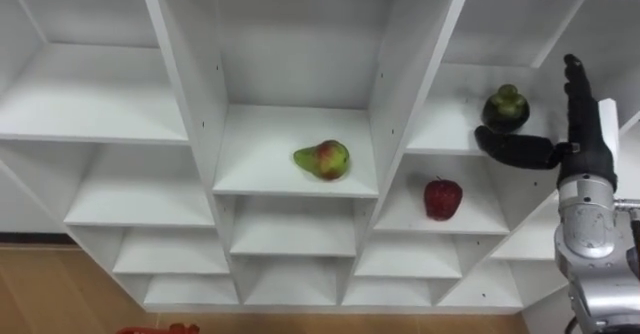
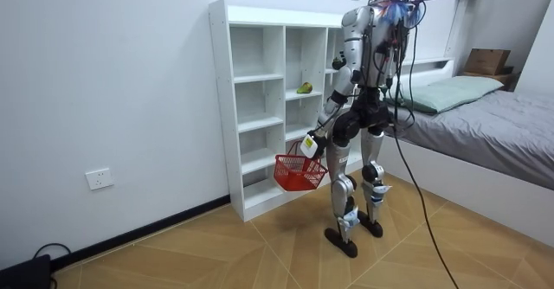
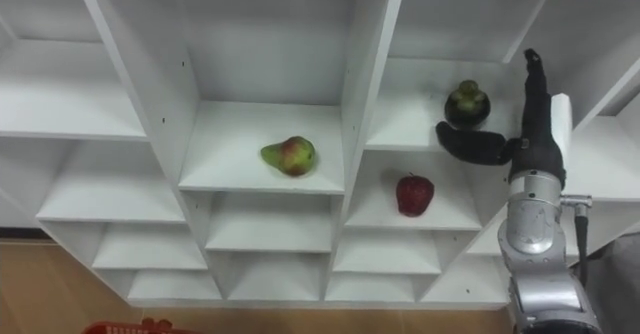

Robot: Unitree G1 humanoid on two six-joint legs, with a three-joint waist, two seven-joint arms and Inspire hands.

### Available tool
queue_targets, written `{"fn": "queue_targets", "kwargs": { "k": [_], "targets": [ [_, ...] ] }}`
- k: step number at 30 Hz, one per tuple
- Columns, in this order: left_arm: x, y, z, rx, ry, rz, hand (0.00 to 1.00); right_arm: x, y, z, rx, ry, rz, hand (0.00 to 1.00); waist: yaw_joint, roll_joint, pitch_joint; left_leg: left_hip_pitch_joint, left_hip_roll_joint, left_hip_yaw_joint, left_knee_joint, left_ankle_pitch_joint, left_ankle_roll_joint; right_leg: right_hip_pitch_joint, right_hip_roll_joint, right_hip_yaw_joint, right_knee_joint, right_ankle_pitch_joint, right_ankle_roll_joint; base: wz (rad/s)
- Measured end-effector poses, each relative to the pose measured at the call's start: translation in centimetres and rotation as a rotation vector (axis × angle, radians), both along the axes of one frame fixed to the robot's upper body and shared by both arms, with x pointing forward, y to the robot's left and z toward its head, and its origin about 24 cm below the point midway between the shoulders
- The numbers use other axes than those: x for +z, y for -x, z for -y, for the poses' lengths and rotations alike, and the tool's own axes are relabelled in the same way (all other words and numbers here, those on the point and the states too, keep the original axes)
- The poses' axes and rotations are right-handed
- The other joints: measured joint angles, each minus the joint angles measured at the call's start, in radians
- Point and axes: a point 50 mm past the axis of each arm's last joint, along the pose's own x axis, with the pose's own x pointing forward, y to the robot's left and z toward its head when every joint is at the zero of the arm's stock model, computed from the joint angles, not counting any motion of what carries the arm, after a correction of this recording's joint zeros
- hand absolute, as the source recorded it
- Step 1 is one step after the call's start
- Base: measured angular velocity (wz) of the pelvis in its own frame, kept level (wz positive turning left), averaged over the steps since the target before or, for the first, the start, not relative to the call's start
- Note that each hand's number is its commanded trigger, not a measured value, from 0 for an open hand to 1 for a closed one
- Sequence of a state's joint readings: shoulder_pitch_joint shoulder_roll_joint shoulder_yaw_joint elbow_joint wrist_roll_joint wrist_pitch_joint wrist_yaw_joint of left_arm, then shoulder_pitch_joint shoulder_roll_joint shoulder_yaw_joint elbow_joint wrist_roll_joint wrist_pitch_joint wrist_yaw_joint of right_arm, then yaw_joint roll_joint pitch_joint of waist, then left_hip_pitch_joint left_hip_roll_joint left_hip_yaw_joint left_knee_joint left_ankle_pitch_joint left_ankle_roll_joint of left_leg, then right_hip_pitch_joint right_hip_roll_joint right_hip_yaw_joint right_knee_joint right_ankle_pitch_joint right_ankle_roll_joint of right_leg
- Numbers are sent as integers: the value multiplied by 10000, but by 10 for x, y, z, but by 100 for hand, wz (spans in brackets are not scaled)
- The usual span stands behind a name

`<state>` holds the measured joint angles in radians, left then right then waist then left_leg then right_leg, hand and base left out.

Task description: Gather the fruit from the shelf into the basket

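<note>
A white open-shelf closet (image 1: 300, 184) holds three fruits. A green-red pear (image 1: 322, 159) lies in the middle column. A red apple (image 1: 442, 198) sits one column to the right, on a lower shelf. A dark mangosteen (image 1: 506, 109) stands on the shelf above the apple. My right hand (image 1: 585, 139) is open just right of the mangosteen, fingers straight up, thumb stretched out below it and not gripping. In the room view my left hand (image 2: 313, 142) hangs low, shut on the handle of a red basket (image 2: 299, 172).
The red basket's rim (image 1: 155, 328) peeks in at the bottom left. I stand close in front of the closet on a wooden floor (image 2: 260, 254). A bed (image 2: 485, 125) is at the room view's right. The other shelf compartments hold nothing.
</note>
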<state>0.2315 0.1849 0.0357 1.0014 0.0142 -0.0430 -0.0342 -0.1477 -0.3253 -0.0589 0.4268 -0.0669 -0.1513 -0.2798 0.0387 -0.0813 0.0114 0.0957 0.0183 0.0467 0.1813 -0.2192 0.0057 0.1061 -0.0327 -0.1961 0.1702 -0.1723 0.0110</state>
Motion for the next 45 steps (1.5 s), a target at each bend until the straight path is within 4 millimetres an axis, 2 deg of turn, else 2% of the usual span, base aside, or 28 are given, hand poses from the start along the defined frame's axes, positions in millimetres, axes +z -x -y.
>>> {"fn": "queue_targets", "kwargs": {
  "k": [14,21,29,35,36,37,38,39,43,45],
  "targets": [
    [1,-2,-2,-143,140,18,100,1,-8,0,67,-180,-41,0,-22,-37,8,-6,-6,-59,31,1,1,0,-4,-21,-1,1,-1,0],
    [2,-6,-4,-446,149,7,100,2,-10,-2,748,203,-353,0,-35,-44,2,-44,-6,-96,60,2,-2,-3,-4,-75,-1,3,-4,1],
    [2,-8,-4,-483,150,48,100,-2,-10,-5,1442,463,-869,0,-29,-111,-63,-39,-4,-91,73,2,-2,0,-1,-70,0,16,-25,0],
    [2,-7,-5,-459,175,25,100,-5,-10,-7,1858,694,-1260,0,-17,-84,-52,47,5,-79,62,1,-2,74,3,-56,1,22,-34,0],
    [2,-7,-6,-484,156,31,100,-6,-10,-8,1966,673,-1332,9,-12,-96,-48,36,11,-80,58,2,-5,72,12,-42,2,26,-42,0],
    [2,-7,-6,-518,151,21,100,-7,-10,-8,2026,646,-1399,56,-8,-100,-50,34,13,-82,53,2,-5,80,15,-40,3,30,-47,0],
    [3,-8,-6,-593,167,5,100,-9,-10,-8,2102,606,-1498,85,-3,-106,-53,39,17,-86,44,1,-7,94,19,-36,3,32,-51,0],
    [3,-8,-7,-661,162,8,100,-10,-10,-8,2158,582,-1576,100,15,-101,-51,40,19,-86,57,0,-7,105,20,-35,2,37,-59,0],
    [3,-8,-7,-709,202,-8,100,-11,-15,-8,2286,596,-1792,100,65,-85,-42,38,27,-85,85,3,-12,115,26,-8,1,54,-83,0],
    [3,-9,-7,-716,236,-2,100,-9,-17,-2,2078,749,-1795,100,195,-80,-41,38,36,-86,99,5,-19,120,38,1,0,66,-99,0]
  ]
}}
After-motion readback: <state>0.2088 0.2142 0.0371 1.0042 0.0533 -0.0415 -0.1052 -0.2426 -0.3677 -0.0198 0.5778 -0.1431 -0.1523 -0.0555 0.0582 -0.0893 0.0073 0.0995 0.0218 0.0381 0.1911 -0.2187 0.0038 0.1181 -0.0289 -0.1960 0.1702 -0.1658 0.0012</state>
